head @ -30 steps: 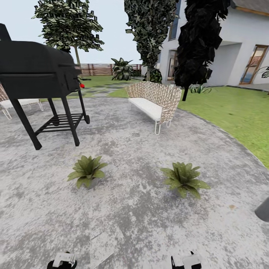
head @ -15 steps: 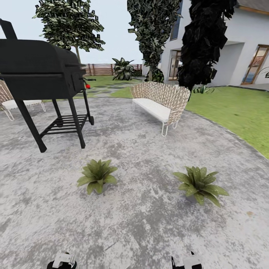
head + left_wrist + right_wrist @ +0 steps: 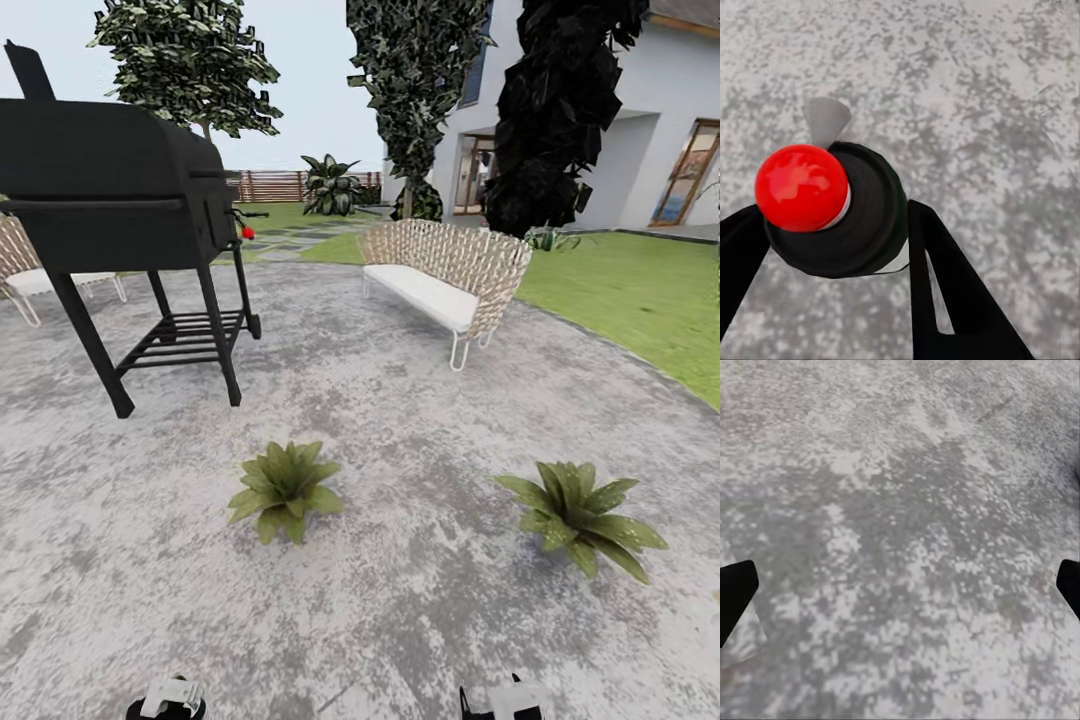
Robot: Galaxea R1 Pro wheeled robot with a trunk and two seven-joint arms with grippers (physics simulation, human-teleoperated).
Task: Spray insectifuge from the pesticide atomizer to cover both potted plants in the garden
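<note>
In the left wrist view my left gripper is shut on the pesticide atomizer, seen end-on as a dark round body with a red tip, above grey stone. My right gripper is open, its black fingertips far apart over bare patio. Two potted plants stand on the patio ahead in the head view: the left one near the middle, the right one further right. Both are low green rosettes whose leaves hide their pots. Bits of both arms show at the head view's lower edge.
A black grill on legs stands at the left beyond the plants. A woven sofa with a white cushion sits behind them, and another chair at the far left. Lawn, trees and a white house lie to the right.
The whole head view has shifted: the plants, grill and sofa sit lower and further right in the picture, so the camera moved. The arm parts at the lower edge stay put.
</note>
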